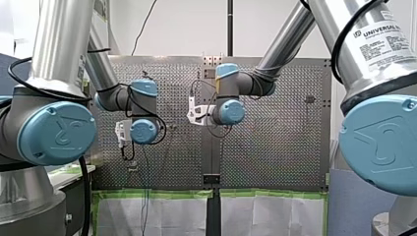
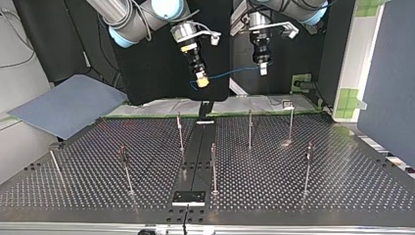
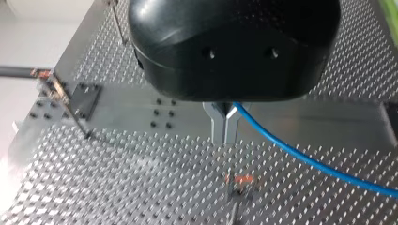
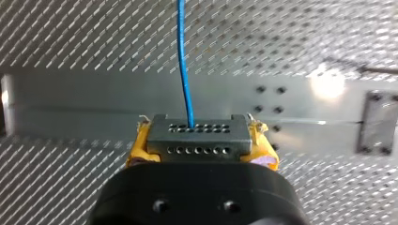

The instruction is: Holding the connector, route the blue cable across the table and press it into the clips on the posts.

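In the right wrist view my right gripper (image 4: 201, 146) is shut with its yellow pads (image 4: 139, 143) on a grey connector (image 4: 197, 133) with rows of small holes. The blue cable (image 4: 184, 61) leaves the connector and runs ahead over the table. In the left wrist view my left gripper (image 3: 224, 139) has its metal fingers shut on the blue cable (image 3: 305, 160), which trails off to one side. A post with an orange clip (image 3: 239, 180) stands just below it. In the top view both grippers, right (image 2: 201, 82) and left (image 2: 263, 69), hang above the table's far edge with the cable (image 2: 230, 73) sagging between them.
Several thin posts stand on the perforated table (image 2: 342, 186), among them a post (image 2: 179, 129), a second post (image 2: 250, 128) and a third post (image 2: 308, 166). A dark rail (image 2: 195, 152) runs down the table's middle. A blue-grey sheet (image 2: 68, 105) lies beyond the top view's left corner.
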You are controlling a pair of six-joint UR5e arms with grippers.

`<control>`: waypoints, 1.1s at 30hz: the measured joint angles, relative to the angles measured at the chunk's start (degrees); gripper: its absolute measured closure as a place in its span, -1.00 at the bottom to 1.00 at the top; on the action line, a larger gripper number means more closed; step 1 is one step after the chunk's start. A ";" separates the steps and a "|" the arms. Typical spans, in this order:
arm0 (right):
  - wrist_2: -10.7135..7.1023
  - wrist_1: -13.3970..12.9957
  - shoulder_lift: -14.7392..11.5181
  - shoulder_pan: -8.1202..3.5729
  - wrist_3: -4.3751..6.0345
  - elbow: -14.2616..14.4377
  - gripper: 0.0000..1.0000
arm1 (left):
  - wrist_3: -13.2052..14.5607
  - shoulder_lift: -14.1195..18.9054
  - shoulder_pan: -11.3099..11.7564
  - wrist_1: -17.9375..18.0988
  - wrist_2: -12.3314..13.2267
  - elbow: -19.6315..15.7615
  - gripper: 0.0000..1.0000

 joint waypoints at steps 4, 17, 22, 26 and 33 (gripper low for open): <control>-2.48 2.28 -2.48 0.24 0.49 -2.24 1.00 | -0.35 2.36 2.47 -2.55 -0.77 0.18 1.00; -8.19 5.23 -7.27 0.09 1.49 -6.07 1.00 | -4.96 10.53 4.22 -8.32 -3.38 3.48 1.00; -8.62 5.77 -6.22 0.23 1.92 -7.49 1.00 | -5.93 13.42 4.34 -11.15 -3.65 6.00 1.00; -8.69 6.47 -5.87 0.28 2.51 -8.92 1.00 | -6.17 14.31 4.65 -13.62 -4.10 7.19 1.00; -8.72 9.15 -5.63 0.07 3.06 -11.82 1.00 | -5.61 14.15 6.18 -17.45 -4.86 9.58 1.00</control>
